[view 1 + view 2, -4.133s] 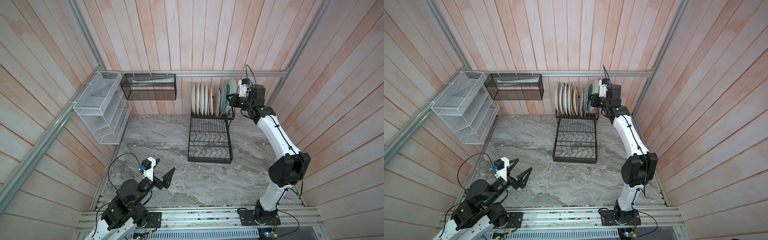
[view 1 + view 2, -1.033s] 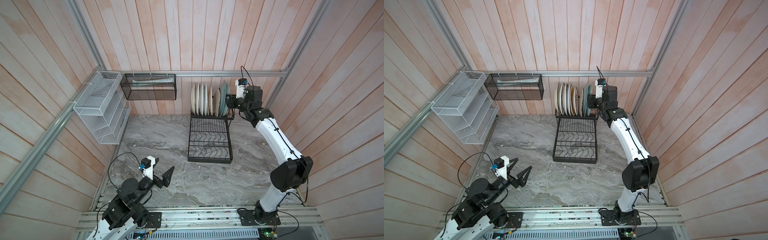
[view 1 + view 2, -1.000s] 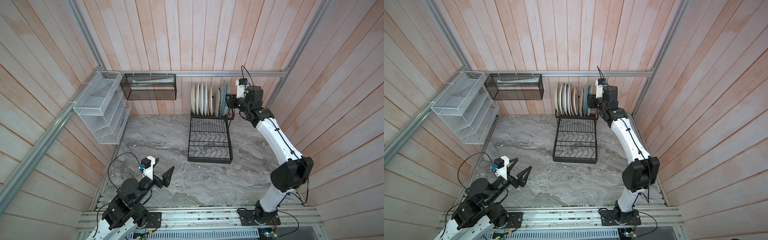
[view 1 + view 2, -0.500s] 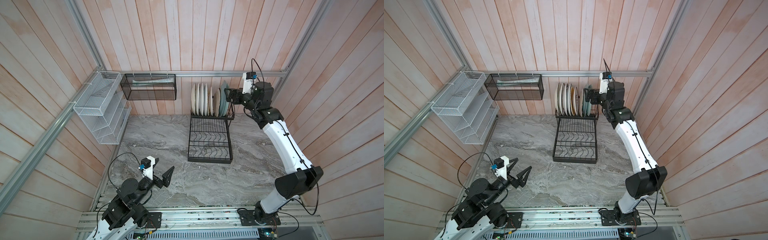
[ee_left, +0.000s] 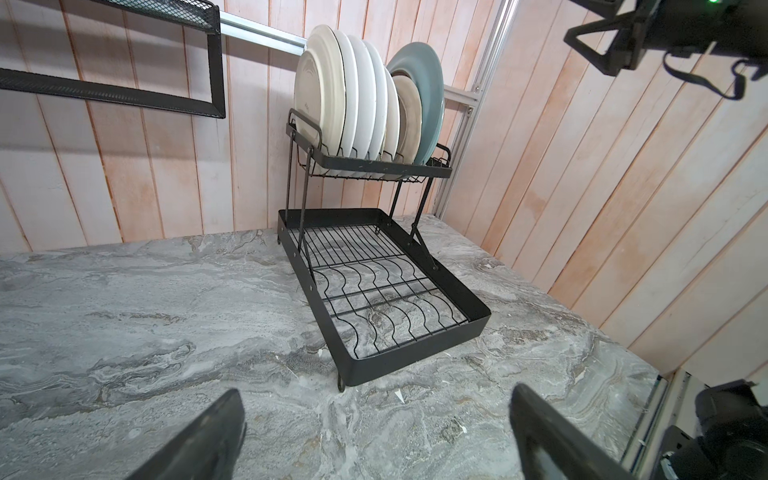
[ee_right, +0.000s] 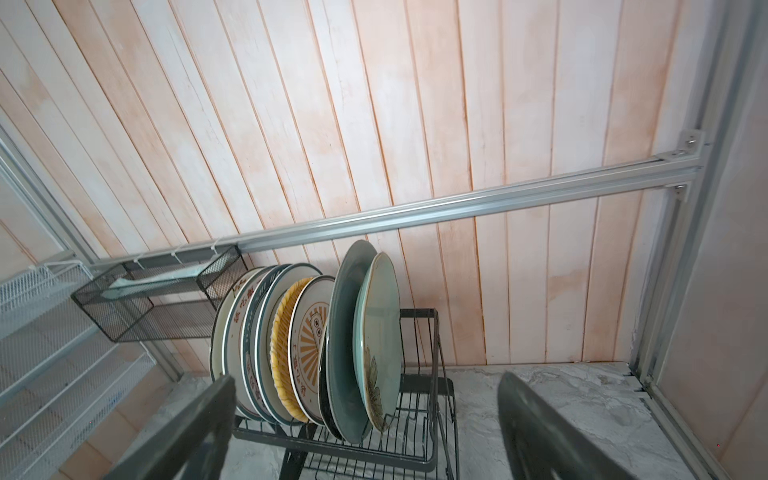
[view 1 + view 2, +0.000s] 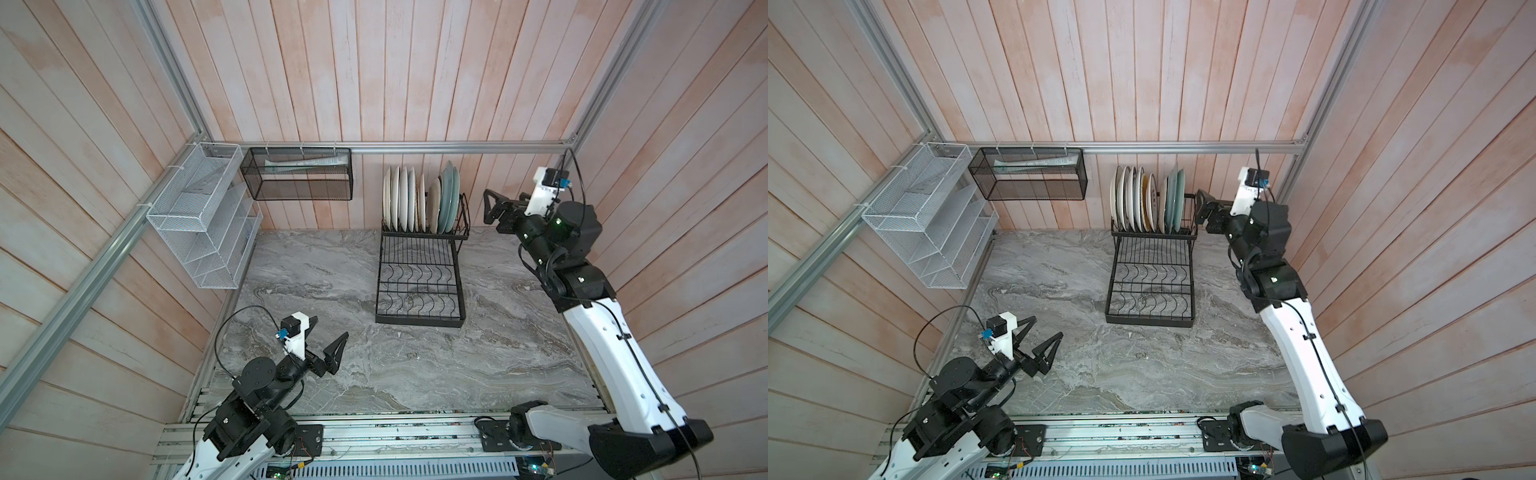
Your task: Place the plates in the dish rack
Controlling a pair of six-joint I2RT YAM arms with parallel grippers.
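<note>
Several plates (image 7: 419,203) stand upright, packed side by side, in the upper tier of the black wire dish rack (image 7: 419,320) against the back wall. A grey-blue plate and a pale green plate (image 6: 380,332) stand at the right end of the row. The rack's lower tier holds nothing. My right gripper (image 7: 492,208) hangs open just right of the rack's upper tier, apart from the plates, nothing between its fingers. My left gripper (image 7: 1045,327) is open and empty well above the table's front left, far from the rack (image 5: 415,365).
A white mesh organizer (image 7: 203,220) hangs on the left wall. A black mesh basket (image 7: 297,174) hangs on the back rail, left of the rack. The grey marble tabletop (image 7: 332,270) is bounded by wooden walls on three sides.
My right gripper has opened and drawn back to the right, away from the pale green plate, which stays standing in the rack. The left arm has not moved.
</note>
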